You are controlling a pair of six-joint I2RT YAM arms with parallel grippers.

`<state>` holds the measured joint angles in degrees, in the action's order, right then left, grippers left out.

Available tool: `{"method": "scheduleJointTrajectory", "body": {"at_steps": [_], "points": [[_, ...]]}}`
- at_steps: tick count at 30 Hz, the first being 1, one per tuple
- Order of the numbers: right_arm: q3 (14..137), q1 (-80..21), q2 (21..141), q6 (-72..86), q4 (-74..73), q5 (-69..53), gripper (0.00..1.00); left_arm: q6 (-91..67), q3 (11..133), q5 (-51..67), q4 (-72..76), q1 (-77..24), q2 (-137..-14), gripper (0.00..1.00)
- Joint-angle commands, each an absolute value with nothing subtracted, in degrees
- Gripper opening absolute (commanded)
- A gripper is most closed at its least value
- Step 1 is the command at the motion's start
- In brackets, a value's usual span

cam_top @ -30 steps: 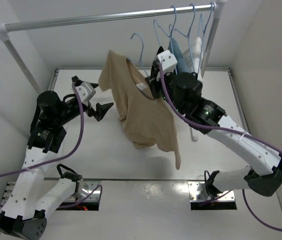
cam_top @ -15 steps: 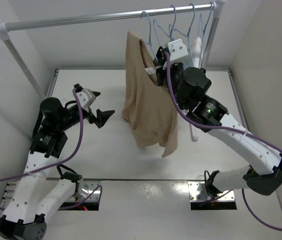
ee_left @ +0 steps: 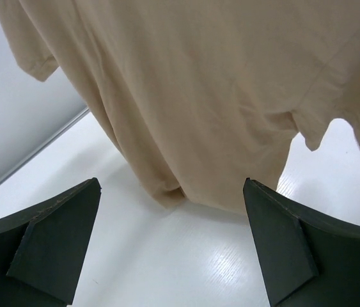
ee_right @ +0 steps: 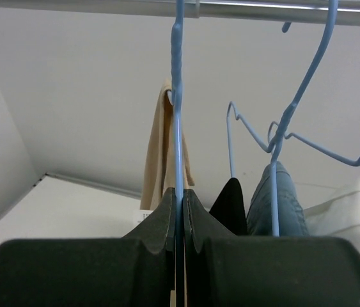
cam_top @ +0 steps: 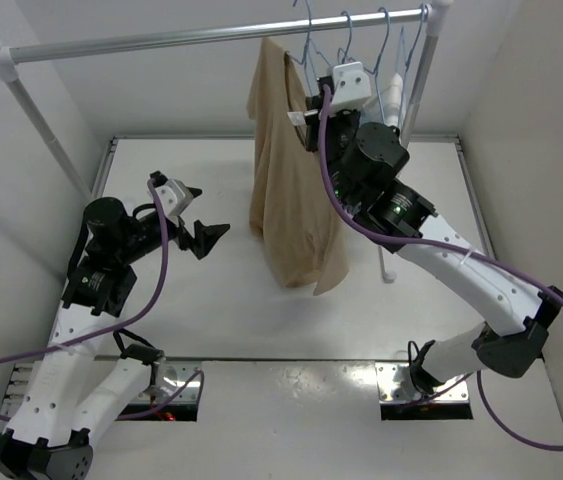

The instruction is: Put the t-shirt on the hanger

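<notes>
Left gripper point(ee_left: 171, 185) nearest the bases: jaws spread wide, holding nothing, high over the table point(cam_top: 201, 310) and facing the hem of the t-shirt point(cam_top: 291, 200) without touching it. The t-shirt hangs full length in the air beyond it, collar uppermost, one shoulder draped high near the rail point(cam_top: 161, 40). Right gripper point(ee_right: 178, 195) is raised behind the collar, fingers pinched tight on the stem of the hanger point(ee_right: 177, 96), wire running straight up between the pads towards the rail. The top of the hook leaves the wrist view, so I cannot tell whether it is over the rail. Judgement: step in hand is seating the hook. Do it well by keeping the stem vertical, bringing the hook over the bar, lowering until the rail takes the weight, and only then letting go; keep it apart from the neighbouring hangers point(ee_right: 295, 109). No bins or boxes in view. The rail is the only holder: farther along it hang a black garment point(ee_right: 231, 204), a blue garment point(ee_right: 279, 204) and a white garment point(ee_right: 346, 217).
</notes>
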<state>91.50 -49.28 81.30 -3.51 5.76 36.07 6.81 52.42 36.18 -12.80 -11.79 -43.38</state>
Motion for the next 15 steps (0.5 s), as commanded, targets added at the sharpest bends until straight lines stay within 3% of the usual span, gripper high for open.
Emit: {"method": "scheduleJointTrajectory", "body": {"at_steps": [1, 7, 15], "points": [[95.4, -48.6, 82.7, -4.3, 13.4, 40.2, 0.0, 5.7, 52.5, 36.6, -11.3, -11.1, -42.7, 1.0], [93.7, -48.6, 84.6, -3.7, 11.9, 44.9, 0.0, 5.7, 51.9, 36.6, -11.3, -11.1, -42.2, 1.0], [91.1, -48.6, 83.5, 2.0, 5.3, 41.4, 0.0, 5.7, 51.4, 36.6, -11.3, -11.1, -41.7, 1.0]]}}
